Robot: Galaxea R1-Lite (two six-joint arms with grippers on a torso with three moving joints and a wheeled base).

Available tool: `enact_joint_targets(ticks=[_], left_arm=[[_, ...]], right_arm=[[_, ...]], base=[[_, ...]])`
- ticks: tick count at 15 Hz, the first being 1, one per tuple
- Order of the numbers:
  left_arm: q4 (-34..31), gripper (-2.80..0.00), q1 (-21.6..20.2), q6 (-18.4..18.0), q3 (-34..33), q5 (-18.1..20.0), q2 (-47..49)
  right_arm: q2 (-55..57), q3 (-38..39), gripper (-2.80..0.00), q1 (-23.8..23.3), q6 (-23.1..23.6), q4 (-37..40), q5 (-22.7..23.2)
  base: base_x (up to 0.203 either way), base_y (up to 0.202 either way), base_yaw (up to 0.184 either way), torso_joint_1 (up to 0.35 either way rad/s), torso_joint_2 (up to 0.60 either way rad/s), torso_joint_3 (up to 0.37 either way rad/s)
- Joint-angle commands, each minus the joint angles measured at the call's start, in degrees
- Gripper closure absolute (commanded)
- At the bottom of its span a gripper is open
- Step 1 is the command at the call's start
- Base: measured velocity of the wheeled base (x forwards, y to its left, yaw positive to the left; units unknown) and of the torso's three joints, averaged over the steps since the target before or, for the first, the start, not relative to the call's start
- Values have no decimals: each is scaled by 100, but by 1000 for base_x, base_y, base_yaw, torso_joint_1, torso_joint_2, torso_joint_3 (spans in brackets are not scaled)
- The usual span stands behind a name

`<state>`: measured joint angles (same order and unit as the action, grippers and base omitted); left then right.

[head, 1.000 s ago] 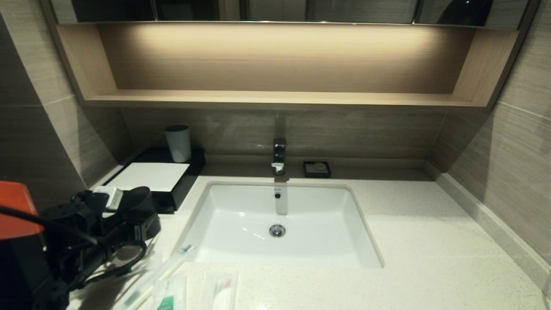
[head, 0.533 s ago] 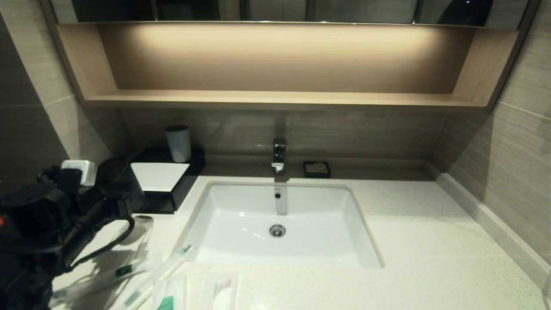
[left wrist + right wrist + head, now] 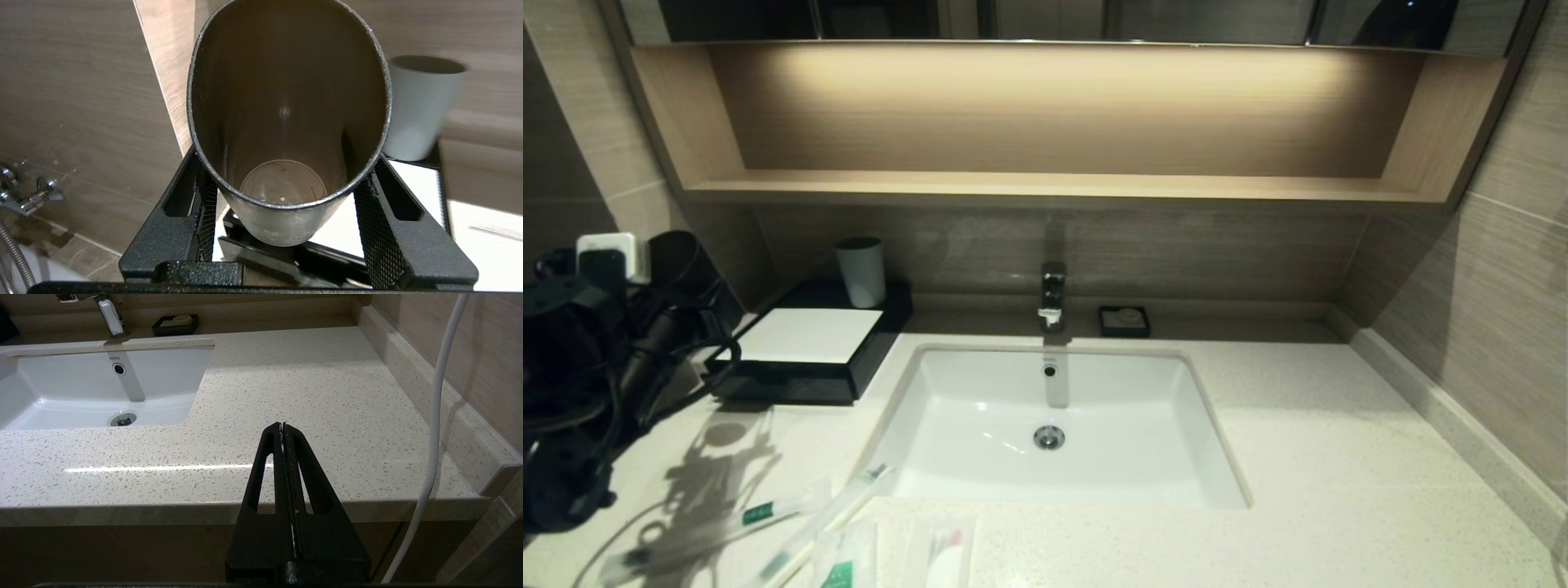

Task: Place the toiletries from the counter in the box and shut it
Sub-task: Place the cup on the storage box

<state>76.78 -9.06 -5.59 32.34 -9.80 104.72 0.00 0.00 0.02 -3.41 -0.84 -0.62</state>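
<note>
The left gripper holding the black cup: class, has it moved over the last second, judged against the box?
Yes. The left gripper with the black cup has risen and swung left, clear of the box, whose white top now shows fully.

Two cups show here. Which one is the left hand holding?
The black cup, clamped between the left hand's fingers and lifted off the counter. The white cup stands free on the box.

White cup [image 3: 861,271] on back part of box [image 3: 805,336]
</note>
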Motion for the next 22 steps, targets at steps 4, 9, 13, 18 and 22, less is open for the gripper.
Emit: enact_joint_targets(ticks=[4,9,13,18,22], left_arm=[[-110,0,-85,-32,929,-11,1115],[-554,0,58,-190,2233,-237,1941],[-901,0,154,-172,2727,-451,2262],[-1631,0,84,-66,3187,-442,2284],[-2021,0,144,88,3618,-362,2445]], right_arm=[[5,0,0,5,-1,-4,1],[0,0,0,4,-1,-4,1],[9,0,0,6,-1,-4,-1],[2,0,0,-1,-1,-4,1],[6,0,0,0,-1,-4,1]], base=[[0,0,0,0,0,0],[0,0,0,0,0,0],[0,0,0,0,0,0],[0,0,0,0,0,0],[0,0,0,0,0,0]])
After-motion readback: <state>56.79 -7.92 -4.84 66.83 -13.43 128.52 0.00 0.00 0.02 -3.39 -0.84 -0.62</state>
